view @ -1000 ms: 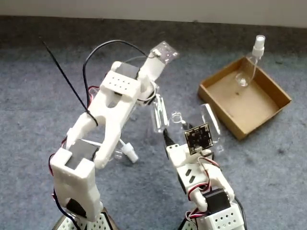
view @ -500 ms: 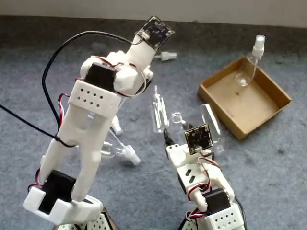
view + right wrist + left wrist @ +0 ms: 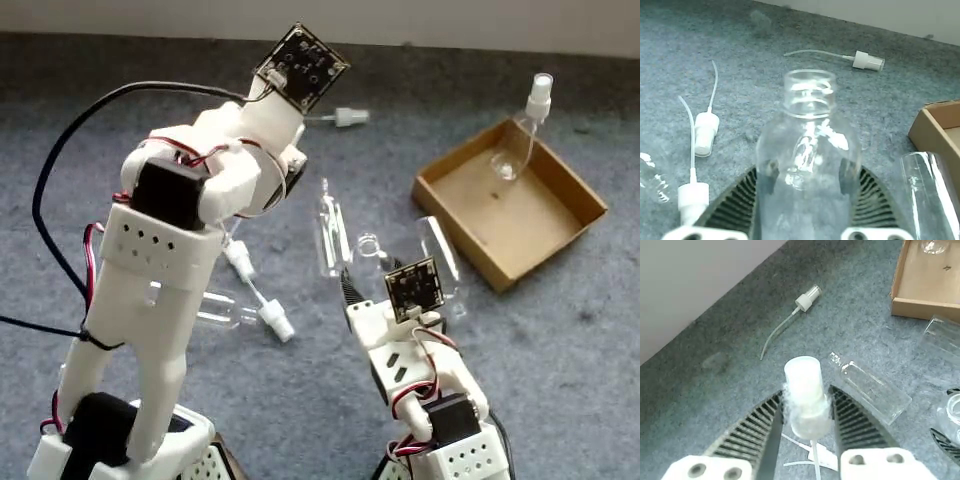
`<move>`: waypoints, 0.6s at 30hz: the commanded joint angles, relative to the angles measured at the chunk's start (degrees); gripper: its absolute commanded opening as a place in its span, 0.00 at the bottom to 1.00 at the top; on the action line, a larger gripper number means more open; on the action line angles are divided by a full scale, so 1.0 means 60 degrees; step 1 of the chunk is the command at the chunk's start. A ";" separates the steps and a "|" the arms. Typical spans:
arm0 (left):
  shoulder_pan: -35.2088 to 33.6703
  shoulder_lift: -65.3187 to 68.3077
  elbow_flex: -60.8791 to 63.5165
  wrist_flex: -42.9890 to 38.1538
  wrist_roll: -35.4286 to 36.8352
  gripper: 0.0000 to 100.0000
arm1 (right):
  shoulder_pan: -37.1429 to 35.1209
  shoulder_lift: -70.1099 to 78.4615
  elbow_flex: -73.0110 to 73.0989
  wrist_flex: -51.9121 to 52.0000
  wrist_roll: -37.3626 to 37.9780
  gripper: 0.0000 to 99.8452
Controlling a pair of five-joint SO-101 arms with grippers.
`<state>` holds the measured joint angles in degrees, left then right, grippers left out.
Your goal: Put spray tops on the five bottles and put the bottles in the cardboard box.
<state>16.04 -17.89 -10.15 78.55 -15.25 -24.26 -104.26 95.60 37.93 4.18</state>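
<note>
Two end effectors are both occupied. Nearest the arm bases, the right end effector is clamped around the body of an uncapped bottle, whose open neck points away from the wrist. Just beside it, on the box side, a second bare bottle lies on the grey carpeted worktop. A third bare bottle lies a little beyond the held one.

Over on the left arm's side, a nearer spray top and a farther spray top lie loose with their thin tubes trailing. A fourth bare bottle lies on its side next to them.

Farther out, the left end effector is raised above the carpet and pinches a white spray top, with its cap end pointing away from the wrist and its tube running back between the jaws.

Beyond that, a lone spray top lies near the wall. The cardboard box sits off to the right, and a capped bottle stands inside it at the far side.
</note>
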 commanded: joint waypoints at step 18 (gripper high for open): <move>-0.0007 -0.5897 0.4784 -0.3062 0.2520 0.04 | -0.0579 -0.0168 0.1443 -0.1516 -0.0103 0.10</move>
<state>16.13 -46.46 12.53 70.46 -8.31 -24.88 -104.26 95.60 30.55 4.18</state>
